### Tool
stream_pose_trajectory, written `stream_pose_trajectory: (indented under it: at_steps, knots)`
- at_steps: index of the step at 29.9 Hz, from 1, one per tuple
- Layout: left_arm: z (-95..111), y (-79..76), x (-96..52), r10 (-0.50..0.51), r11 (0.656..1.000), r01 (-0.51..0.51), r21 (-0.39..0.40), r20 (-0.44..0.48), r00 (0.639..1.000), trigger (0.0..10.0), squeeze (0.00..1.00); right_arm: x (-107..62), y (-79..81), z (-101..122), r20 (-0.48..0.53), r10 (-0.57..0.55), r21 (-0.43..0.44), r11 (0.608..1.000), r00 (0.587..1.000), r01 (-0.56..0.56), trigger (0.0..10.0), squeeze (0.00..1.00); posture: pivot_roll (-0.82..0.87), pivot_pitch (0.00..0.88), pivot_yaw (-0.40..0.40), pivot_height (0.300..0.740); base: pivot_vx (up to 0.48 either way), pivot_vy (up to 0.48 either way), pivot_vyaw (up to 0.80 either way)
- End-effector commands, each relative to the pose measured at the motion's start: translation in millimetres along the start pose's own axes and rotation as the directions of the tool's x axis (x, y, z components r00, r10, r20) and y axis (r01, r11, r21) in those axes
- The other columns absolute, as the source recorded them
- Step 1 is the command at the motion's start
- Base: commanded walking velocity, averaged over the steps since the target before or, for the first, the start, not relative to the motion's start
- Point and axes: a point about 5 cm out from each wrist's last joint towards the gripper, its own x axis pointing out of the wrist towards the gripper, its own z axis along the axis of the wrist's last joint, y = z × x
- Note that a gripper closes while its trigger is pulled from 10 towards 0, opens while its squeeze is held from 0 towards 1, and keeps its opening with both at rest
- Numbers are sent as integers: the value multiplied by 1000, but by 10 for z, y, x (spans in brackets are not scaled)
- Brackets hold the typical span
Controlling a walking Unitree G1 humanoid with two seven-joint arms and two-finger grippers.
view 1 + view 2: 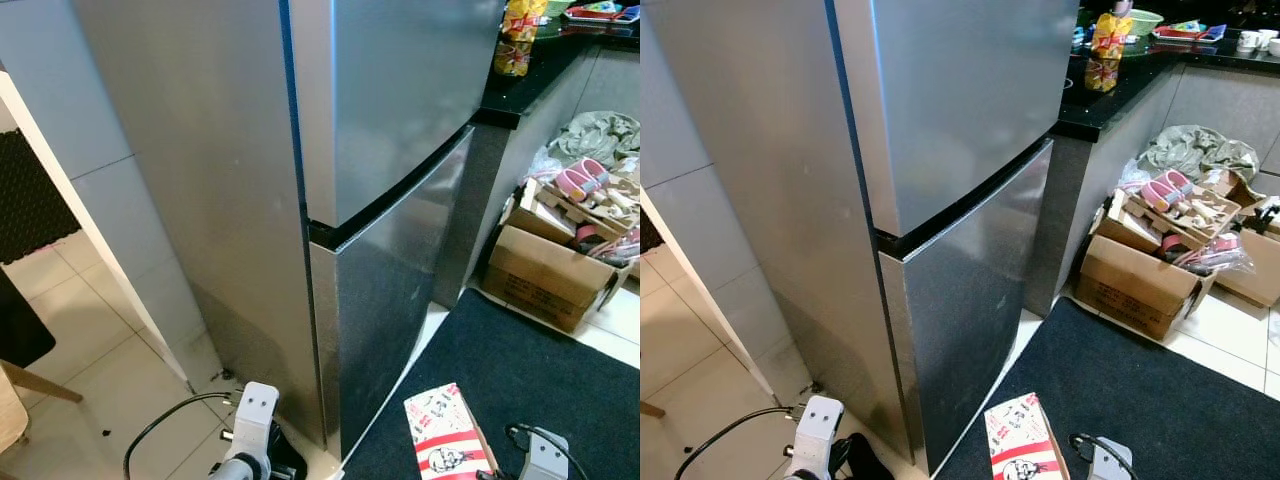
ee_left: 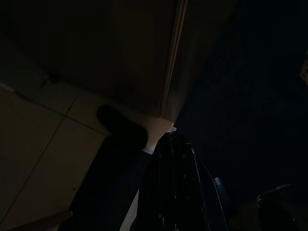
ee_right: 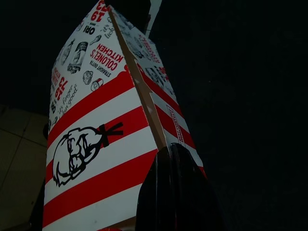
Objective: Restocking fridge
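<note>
A tall silver fridge [image 1: 400,110] stands right in front of me, with its upper door and its lower door [image 1: 390,300] both closed. Low at my right, a red-and-white KFC box [image 1: 445,432] hangs over the dark mat. In the right wrist view my right gripper [image 3: 169,148] is shut on the folded edge of the KFC box [image 3: 96,144]. My left arm [image 1: 250,420] hangs low by the fridge's near corner. In the dark left wrist view my left gripper [image 2: 172,138] looks shut with nothing in it.
A black mat [image 1: 540,370] covers the floor right of the fridge. Open cardboard boxes [image 1: 550,270] with slippers and clutter stand past it. A black counter [image 1: 530,80] carries a yellow snack bag [image 1: 518,35]. A black cable [image 1: 160,425] loops over the tiles at left.
</note>
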Motion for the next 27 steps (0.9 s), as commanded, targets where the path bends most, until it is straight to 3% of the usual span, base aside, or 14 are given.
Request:
stream_pose_trajectory:
  at_steps: [1,4,6,22,27]
  knots:
    - [-63,73,-35,25,1000,-25,-2,-29,999,10000,0,3,16,0,-1,5,1,1000,1000,-5,10000,0,-38,44,16,740,0,0,0]
    - [-58,67,-34,17,1000,-17,9,-26,1000,10000,0,5,21,3,-1,7,0,1000,1000,-7,10000,0,-37,47,13,740,0,-160,0]
    - [-55,81,-32,38,998,-39,-45,-22,999,10000,0,6,24,7,-1,8,-1,1000,1000,-8,10000,0,-37,47,13,740,0,0,0]
    - [-18,75,-23,20,1000,-20,-15,-4,1000,10000,0,6,18,14,-2,8,-7,1000,1000,-8,10000,0,-40,47,13,740,0,0,0]
    - [-29,58,-23,15,1000,-15,-21,-9,1000,10000,0,12,39,20,-2,14,-20,1000,1000,-14,10000,0,-40,47,13,740,0,-480,0]
